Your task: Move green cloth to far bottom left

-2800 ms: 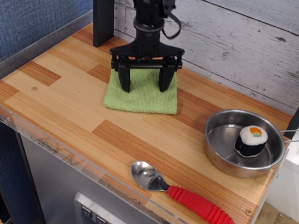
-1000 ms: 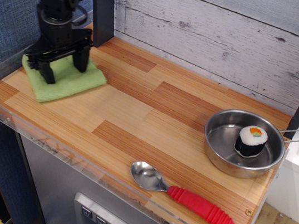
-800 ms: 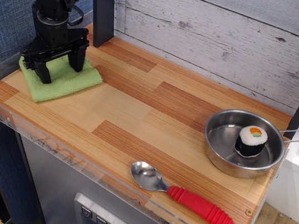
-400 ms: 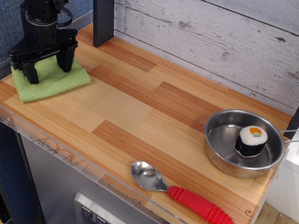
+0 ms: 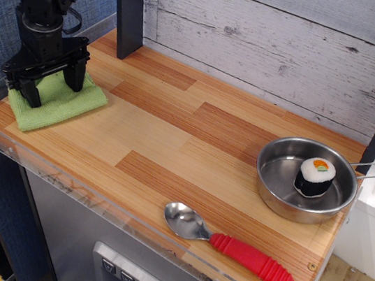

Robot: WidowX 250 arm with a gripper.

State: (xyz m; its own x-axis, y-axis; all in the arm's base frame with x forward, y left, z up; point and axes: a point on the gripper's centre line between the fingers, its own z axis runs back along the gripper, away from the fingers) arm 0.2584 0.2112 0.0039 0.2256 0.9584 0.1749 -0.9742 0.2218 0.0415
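Pincer (image 5: 53, 82) black, spread wide, two fingers pointing down, tips pressed onto green cloth (image 5: 57, 103); nothing pinched between them. Green cloth lies flat at far left of wooden desk (image 5: 172, 145), close to its near-left corner, edges skewed to desk border. Steel pan (image 5: 306, 179) sits well apart at right side, sushi roll (image 5: 315, 177) upright inside it. Spoon with red ribbed handle (image 5: 232, 246) rests near front edge, bowl toward left. Dark post (image 5: 127, 8) stands behind cloth against plank wall (image 5: 280, 41).
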